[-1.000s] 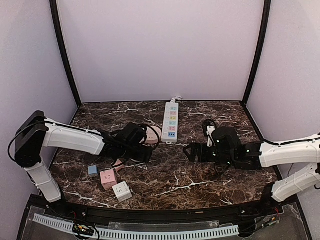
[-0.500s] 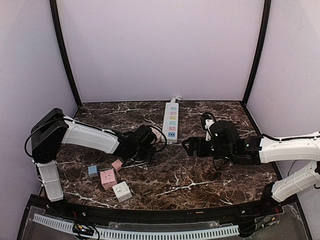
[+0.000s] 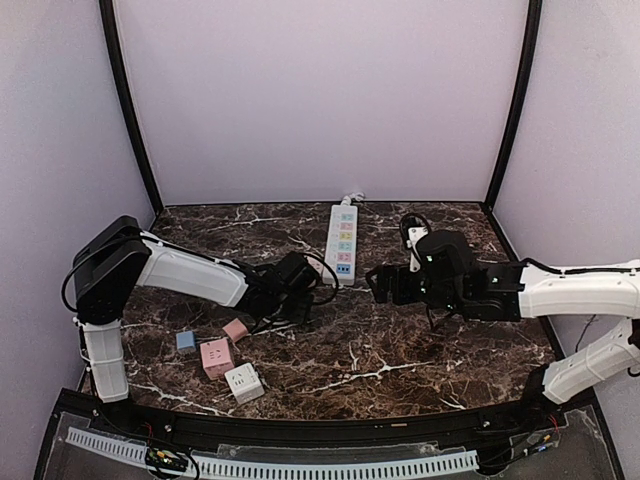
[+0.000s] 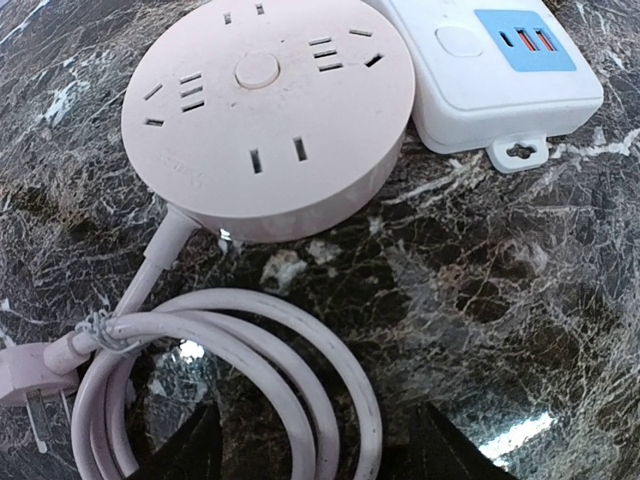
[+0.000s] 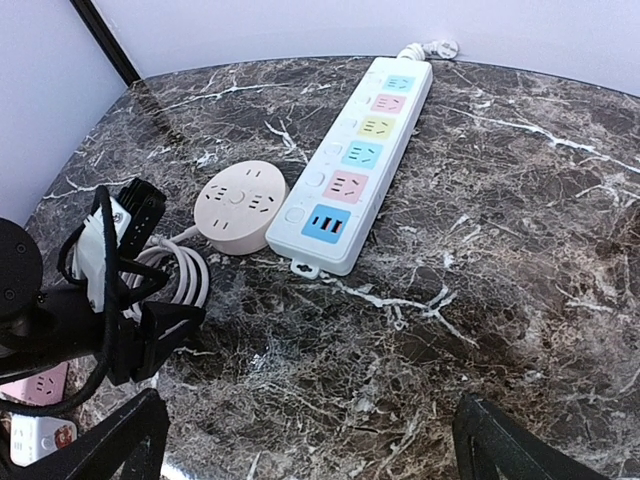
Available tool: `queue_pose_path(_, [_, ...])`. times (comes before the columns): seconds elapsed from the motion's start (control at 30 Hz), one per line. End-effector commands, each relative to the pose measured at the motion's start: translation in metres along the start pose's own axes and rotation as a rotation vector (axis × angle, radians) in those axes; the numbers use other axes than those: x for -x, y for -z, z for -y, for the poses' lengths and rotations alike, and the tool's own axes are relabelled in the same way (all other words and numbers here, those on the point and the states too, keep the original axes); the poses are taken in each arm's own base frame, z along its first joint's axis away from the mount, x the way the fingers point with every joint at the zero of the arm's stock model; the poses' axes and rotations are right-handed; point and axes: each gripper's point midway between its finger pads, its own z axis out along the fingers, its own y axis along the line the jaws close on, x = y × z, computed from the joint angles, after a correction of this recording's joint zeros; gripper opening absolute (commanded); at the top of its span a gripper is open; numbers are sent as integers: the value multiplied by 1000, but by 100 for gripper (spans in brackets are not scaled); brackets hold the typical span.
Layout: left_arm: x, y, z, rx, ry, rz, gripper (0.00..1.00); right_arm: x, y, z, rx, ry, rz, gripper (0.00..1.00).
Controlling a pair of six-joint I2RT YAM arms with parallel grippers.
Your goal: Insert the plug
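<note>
Even, diffuse lighting; soft shadows; pale glare patches on the polished marble tabletop (image 4: 480, 300); sharp focus; slight edge bowing.

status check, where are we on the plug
Left tool open, straddling the coiled cable. Right tool open, empty. Plug lying loose, not inserted. Power strip sockets all free.

Top external: high at 6 o'clock, facing 12 o'clock over the whole tabletop (image 3: 400, 360). Left wrist: close, steep down on round socket (image 4: 268, 110). Right wrist: farther, oblique. All share round socket, power strip (image 5: 360, 160).
</note>
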Motion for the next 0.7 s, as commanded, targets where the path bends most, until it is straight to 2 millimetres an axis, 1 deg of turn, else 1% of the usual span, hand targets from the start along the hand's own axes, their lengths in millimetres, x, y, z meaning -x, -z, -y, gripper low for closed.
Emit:
queue_pose_path(0.0, [0, 1, -1, 25, -25, -5, 62, 20, 7, -3, -18, 35, 53, 99])
queue_pose_path(0.13, [-2, -1, -3, 37, -40, -7, 57, 26, 8, -1, -40, 59, 73, 99])
queue_pose_path(0.37, [-3, -2, -6, 46, -65, -1, 43, 32, 4, 4, -83, 99, 86, 99])
queue_pose_path(0.47, [-9, -4, -10, 59, -73, -5, 38, 31, 2, 3, -81, 105, 80, 99])
queue_pose_path(0.53, [-12, -4, -11, 59, -80, -8, 32, 28, 2, 2, -76, 105, 71, 99])
queue_pose_path(0.67, [-18, -1, -13, 44, -91, -13, 26, 23, 6, 2, -55, 91, 59, 99])
